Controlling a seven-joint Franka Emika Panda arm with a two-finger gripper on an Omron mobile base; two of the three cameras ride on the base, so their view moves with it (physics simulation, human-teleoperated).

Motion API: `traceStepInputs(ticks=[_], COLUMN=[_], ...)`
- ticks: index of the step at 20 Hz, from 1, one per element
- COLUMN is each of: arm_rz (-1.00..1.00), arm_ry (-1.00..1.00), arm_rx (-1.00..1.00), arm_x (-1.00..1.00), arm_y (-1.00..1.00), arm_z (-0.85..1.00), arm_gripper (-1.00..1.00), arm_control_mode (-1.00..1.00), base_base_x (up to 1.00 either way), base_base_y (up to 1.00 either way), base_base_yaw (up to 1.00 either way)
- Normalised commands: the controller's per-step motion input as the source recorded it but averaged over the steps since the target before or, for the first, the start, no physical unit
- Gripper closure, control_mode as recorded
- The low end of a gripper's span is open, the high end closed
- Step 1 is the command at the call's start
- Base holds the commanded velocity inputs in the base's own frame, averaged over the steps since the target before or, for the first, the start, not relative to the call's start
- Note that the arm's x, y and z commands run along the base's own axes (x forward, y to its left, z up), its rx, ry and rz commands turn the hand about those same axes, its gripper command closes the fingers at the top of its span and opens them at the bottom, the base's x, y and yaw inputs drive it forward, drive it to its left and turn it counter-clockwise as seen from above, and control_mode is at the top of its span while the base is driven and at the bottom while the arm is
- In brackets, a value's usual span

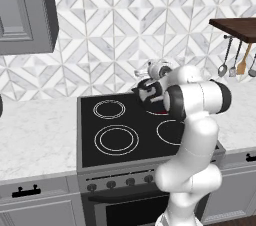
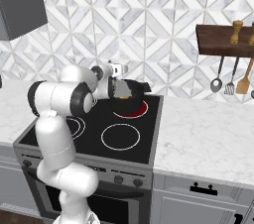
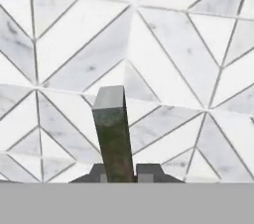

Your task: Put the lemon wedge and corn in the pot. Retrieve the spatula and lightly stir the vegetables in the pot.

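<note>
A black stove (image 1: pixel 125 130) sits in a marble counter (image 2: pixel 208 139) against a diamond-tiled wall (image 3: pixel 163 44). The pot (image 2: pixel 130 100) stands on the stove's red-glowing rear right burner (image 2: pixel 140 110). The gripper (image 3: pixel 119 174), just above the pot beside the wall, is clamped on the spatula (image 3: pixel 113 134), whose dark handle rises between the fingertips (image 3: pixel 148 171). Ladles (image 2: pixel 216 83) hang well right of the stove.
</note>
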Motion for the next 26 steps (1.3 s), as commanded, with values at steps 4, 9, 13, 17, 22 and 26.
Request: traceStepInputs(ticks=[4,9,13,17,22,26], arm_rz=[0.08,0.00,0.01,0.06,0.03,0.02], arm_ry=[0.30,0.23,0.25,0.18,0.03,-0.09], arm_rx=[-0.20,-0.14,-0.02,0.00,0.00,0.03], arm_x=[0.11,-0.08,-0.01,0.00,0.23,0.54], arm_y=[-0.23,-0.58,-0.26,-0.14,-0.12,-0.06], arm_z=[-0.05,0.02,0.00,-0.20,-0.69,-0.51], arm_gripper=[1.00,1.00,1.00,1.00,1.00,1.00], arm_control_mode=[-1.00,-1.00,-1.00,-1.00,-1.00,-1.00], base_base_x=[0.00,0.00,0.00,0.00,0.00,0.00], base_base_y=[0.00,0.00,0.00,0.00,0.00,0.00], base_base_yaw=[0.00,0.00,0.00,0.00,0.00,0.00])
